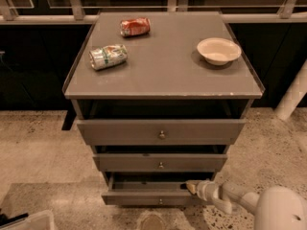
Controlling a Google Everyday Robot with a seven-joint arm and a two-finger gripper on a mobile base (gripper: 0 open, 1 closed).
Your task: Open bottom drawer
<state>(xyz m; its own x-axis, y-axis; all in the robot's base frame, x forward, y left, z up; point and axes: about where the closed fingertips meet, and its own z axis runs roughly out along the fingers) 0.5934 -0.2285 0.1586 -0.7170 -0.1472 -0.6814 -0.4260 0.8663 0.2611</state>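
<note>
In the camera view, looking down on a grey cabinet with 3 drawers stacked below its top. On that top, well apart from the work: a red can lying on its side, a green-and-white can lying likewise, and a pale bowl toward the right. Lowest of the 3, the bottom drawer, its front standing slightly forward of the frame, with a dark slot of interior showing above its upper edge (the tiny round knob at centre is untouched). Reaching in low from the right, the gripper, tip at the right end of that upper edge and seemingly hooked over or pressed against it rather than on the knob; spread or closed, cannot tell. Judging from this, mid-pull: drawer cracked open, far from fully out. Next calls for a steady draw straight out toward the camera, with the tip kept engaged on the edge. Pulling from 1 end rather than the centre may skew the drawer in its runners, so worth keeping the force level and slow.
</note>
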